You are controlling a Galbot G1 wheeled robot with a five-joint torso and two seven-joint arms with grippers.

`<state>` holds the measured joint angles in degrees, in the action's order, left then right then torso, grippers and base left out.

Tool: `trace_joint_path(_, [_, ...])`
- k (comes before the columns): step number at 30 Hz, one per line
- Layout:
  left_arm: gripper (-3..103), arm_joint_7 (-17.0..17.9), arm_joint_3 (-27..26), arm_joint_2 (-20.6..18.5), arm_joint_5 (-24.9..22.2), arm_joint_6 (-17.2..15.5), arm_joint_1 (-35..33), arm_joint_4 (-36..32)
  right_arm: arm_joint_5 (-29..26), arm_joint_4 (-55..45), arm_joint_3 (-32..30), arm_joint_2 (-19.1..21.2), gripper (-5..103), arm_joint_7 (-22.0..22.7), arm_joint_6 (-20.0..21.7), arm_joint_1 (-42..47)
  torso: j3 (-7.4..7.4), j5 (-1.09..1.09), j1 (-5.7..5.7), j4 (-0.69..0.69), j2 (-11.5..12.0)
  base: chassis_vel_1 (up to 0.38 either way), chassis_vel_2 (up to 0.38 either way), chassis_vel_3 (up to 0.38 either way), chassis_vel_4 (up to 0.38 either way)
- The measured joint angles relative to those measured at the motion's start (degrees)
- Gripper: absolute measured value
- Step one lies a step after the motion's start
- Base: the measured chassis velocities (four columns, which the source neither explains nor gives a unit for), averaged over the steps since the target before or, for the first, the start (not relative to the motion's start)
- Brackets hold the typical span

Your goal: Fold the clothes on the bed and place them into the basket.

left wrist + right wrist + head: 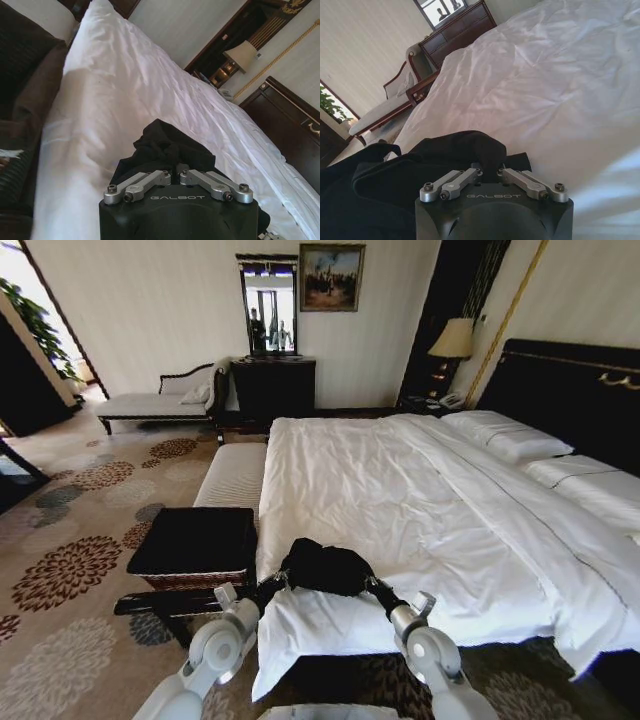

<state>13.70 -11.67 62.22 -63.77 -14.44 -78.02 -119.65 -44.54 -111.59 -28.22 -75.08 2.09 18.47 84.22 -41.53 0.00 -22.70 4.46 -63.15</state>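
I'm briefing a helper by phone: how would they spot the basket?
Start at the big white bed; a white-cushioned bench sits at its foot. On that bench, nearer the robot, is the basket: low, rectangular, brown woven sides, flat black top, unlike the pale bench.

Head looks down the bed; wrists close, sharing duvet.

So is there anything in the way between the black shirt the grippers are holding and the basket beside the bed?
Nothing visible. The left gripper and right gripper are shut on the bunched T-shirt at the bed corner; the basket sits to the robot's left, its top bare.
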Motion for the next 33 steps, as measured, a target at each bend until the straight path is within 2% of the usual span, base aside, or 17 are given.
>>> trace_joint_path(8, [3,-0.06,-0.53,-0.04,1.41,0.00,-0.22,0.15,0.46,0.17,0.91,-0.17,5,0.37,-0.12,-0.31,-0.01,-0.01,-0.03,0.00,0.01,0.321,0.370,-0.309,-0.366])
trace_joint_path(11, [3,-0.14,-0.88,-0.19,4.18,0.73,0.00,0.24,1.77,0.18,1.99,0.11,5,0.34,-1.31,-0.89,-0.01,-0.01,-0.01,-0.02,0.01,0.370,0.367,-0.373,-0.355])
trace_joint_path(15, [3,-0.38,-1.76,-1.18,5.86,1.23,0.35,-1.12,3.29,-0.55,2.74,0.50,5,-0.83,-2.58,-1.31,0.00,0.01,0.01,0.00,0.01,0.381,0.340,-0.362,-0.342])
trace_joint_path(17, [3,-0.88,-2.38,-2.87,7.24,1.70,1.05,-1.99,6.11,-0.88,3.79,1.03,5,-2.70,-3.43,-2.08,0.01,-0.02,0.01,-0.01,0.01,0.253,0.251,-0.285,-0.221])
trace_joint_path(21, [3,-0.57,-2.81,-3.35,7.62,2.42,2.95,-0.87,8.17,0.21,6.99,1.93,5,-3.96,-4.15,-4.83,0.02,-0.04,0.02,0.00,-0.01,0.176,0.108,-0.149,-0.142])
trace_joint_path(25, [3,0.07,-3.83,-2.95,7.10,2.74,5.12,1.24,6.44,2.05,11.18,2.72,5,-3.92,-3.98,-9.55,0.01,0.00,0.02,0.00,0.00,0.019,0.012,0.002,-0.009])
trace_joint_path(27, [3,0.21,-4.52,-2.87,7.05,2.97,6.73,3.34,4.56,4.61,14.63,3.05,5,-3.79,-3.85,-15.11,-0.02,0.05,0.00,0.01,0.01,-0.063,-0.056,0.038,0.028])
trace_joint_path(29, [3,0.04,-5.04,-2.88,7.08,3.17,9.18,6.14,1.40,8.62,18.36,3.07,5,-3.40,-3.80,-21.76,-0.02,0.01,-0.01,0.04,0.00,-0.087,-0.058,0.039,0.018])
trace_joint_path(31, [3,0.02,-5.10,-2.88,7.08,3.19,9.65,6.71,0.94,9.45,18.99,3.04,5,-3.36,-3.81,-22.83,-0.02,0.01,-0.01,0.03,0.01,-0.093,-0.046,0.036,0.017])
trace_joint_path(33, [3,-0.10,-5.16,-2.86,6.96,3.39,12.74,10.30,-0.91,14.93,22.85,2.57,5,-3.38,-4.37,-28.24,-0.02,0.01,-0.02,0.01,0.01,0.000,0.000,0.000,0.000])
